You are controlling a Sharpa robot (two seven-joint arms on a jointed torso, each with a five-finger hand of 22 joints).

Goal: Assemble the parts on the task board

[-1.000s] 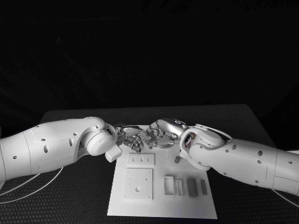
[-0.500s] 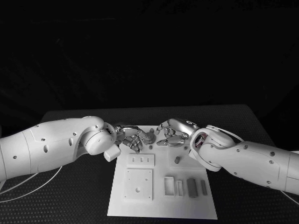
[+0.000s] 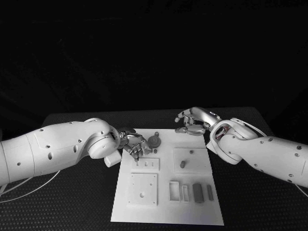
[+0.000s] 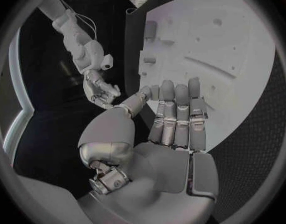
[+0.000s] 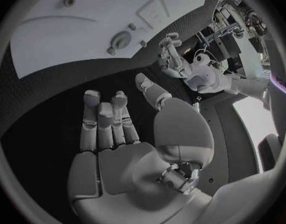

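The left hand [image 3: 134,144] hung over the far left part of the task board [image 3: 196,214], its fingers [image 4: 175,115] bent and side by side, the thumb set a little apart. The right hand [image 3: 196,121] was off the board, above the bare worktop [image 3: 78,202] just beyond the board's far right corner; its fingers [image 5: 102,122] were partly curled and held nothing.

The board, a white plate, lay in the middle of the worktop with its long sides running from the near edge toward the far edge. A round grey part [image 3: 155,141] sat near the board's far edge, just beside the left hand. Two small grey pegs [image 3: 182,164] stood in the square recess on the right side. Toward the near right corner two grey bars [image 3: 198,193] lay side by side, next to a white rectangular frame [image 3: 174,191]. A raised square block [image 3: 144,189] took up the near left area, with a smaller slotted block [image 3: 146,164] beyond it.

The worktop was black with a fine woven texture. The room beyond its far edge was dark.
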